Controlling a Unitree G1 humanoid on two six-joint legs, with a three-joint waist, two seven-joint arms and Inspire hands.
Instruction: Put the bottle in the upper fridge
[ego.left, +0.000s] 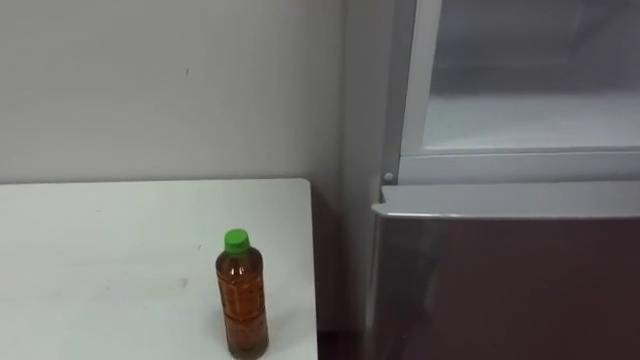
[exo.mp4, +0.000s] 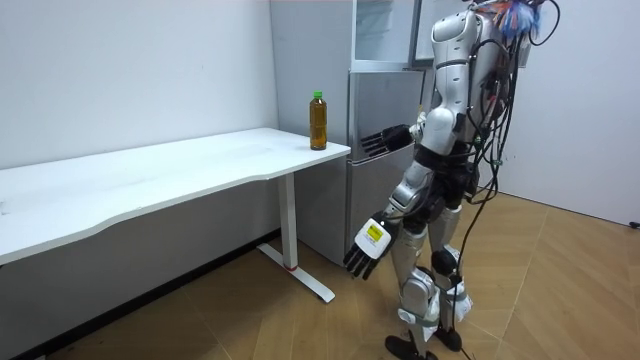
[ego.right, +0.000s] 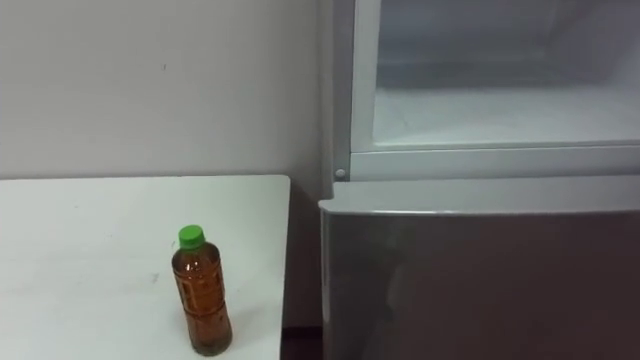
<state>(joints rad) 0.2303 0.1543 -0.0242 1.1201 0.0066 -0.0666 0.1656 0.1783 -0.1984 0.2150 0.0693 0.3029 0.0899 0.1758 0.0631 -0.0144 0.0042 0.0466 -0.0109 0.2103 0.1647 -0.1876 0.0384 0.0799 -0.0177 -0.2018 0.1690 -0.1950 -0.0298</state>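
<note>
A clear bottle (ego.left: 241, 295) of brown drink with a green cap stands upright near the right end of the white table (ego.left: 100, 260); in the room view the bottle (exo.mp4: 318, 121) is at the table's corner beside the fridge. The upper fridge compartment (ego.left: 530, 110) stands open, with a pale shelf inside. I stand in front of the fridge, a step from the table's end. My right hand (exo.mp4: 385, 141) is raised at waist height with straight fingers, short of the bottle. My left hand (exo.mp4: 365, 245) hangs low by my leg, fingers relaxed.
The grey lower fridge door (ego.left: 510, 290) is closed below the open compartment. A plain wall (ego.left: 170, 90) runs behind the table. A narrow gap separates the table's right edge from the fridge. The floor (exo.mp4: 560, 290) around me is wooden.
</note>
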